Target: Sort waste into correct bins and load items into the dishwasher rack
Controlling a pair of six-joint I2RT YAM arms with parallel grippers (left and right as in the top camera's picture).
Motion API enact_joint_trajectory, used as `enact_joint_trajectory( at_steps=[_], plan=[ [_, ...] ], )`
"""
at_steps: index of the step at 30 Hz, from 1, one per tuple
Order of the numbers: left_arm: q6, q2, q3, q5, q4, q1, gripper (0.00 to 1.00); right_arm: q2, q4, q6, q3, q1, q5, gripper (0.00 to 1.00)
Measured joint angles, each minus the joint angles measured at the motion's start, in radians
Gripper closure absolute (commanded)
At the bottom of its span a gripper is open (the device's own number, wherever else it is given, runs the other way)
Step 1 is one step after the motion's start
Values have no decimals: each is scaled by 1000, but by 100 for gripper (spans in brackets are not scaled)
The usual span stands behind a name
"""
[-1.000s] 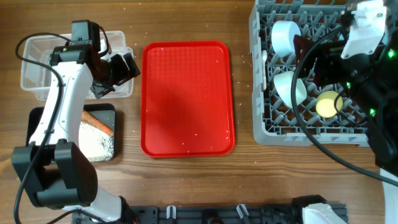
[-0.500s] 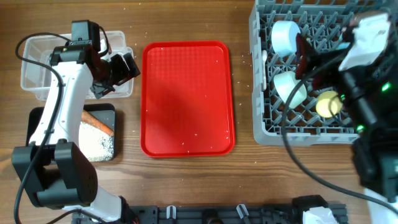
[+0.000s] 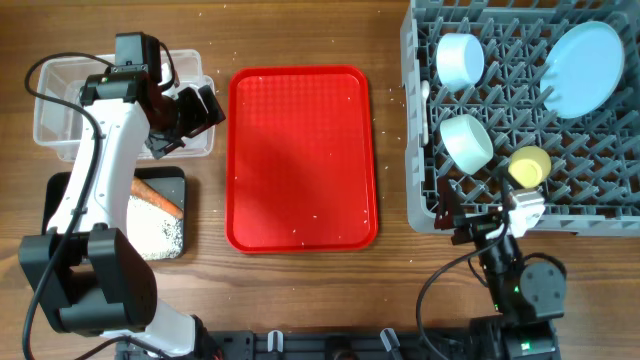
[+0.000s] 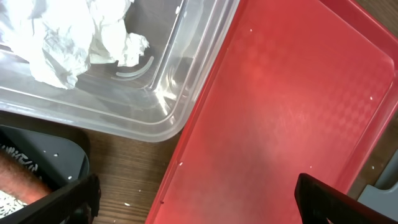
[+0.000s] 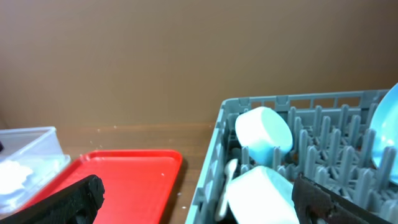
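The grey dishwasher rack (image 3: 418, 150) at the right holds the pale-blue plate (image 3: 585, 68), two pale bowls (image 3: 460, 58) (image 3: 467, 140), the yellow cup (image 3: 529, 166) and the white spoon (image 5: 229, 180). The crumpled napkin (image 4: 68, 31) lies in the clear tub (image 3: 60, 75). The carrot-like stick (image 3: 158, 195) and rice grains (image 3: 155, 232) lie in the black tray (image 3: 60, 185). My left gripper (image 3: 185, 115) is open and empty over the tub's right end. My right gripper (image 3: 480, 222) is open and empty, well above the table at the rack's near edge. The wrapper and the food lump are out of view.
The flat red serving tray (image 3: 300, 155) lies between the bins and the rack, with a few white specks on it. Scattered grains dot the wooden table. The right arm's base (image 3: 525, 290) sits at the near table edge.
My right arm has drawn back from above the rack to the near table edge, uncovering the plate standing in the rack. The left arm has not moved.
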Motion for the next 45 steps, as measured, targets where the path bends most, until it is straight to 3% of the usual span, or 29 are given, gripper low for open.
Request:
enact_joint_trajectory(
  at_steps=[6, 39, 41, 45],
  plan=[
    [0, 0, 0, 0, 0, 0, 0, -128, -53, 95, -106, 0, -10, 0],
    [0, -14, -3, 0, 9, -3, 0, -130, -58, 121, -116, -7, -10, 0],
    [0, -65, -27, 0, 75, -13, 0, -130, -58, 121, -116, -7, -10, 0],
    [97, -350, -229, 4, 383, -117, 0, -133, -60, 121, -116, -7, -10, 0]
  ],
)
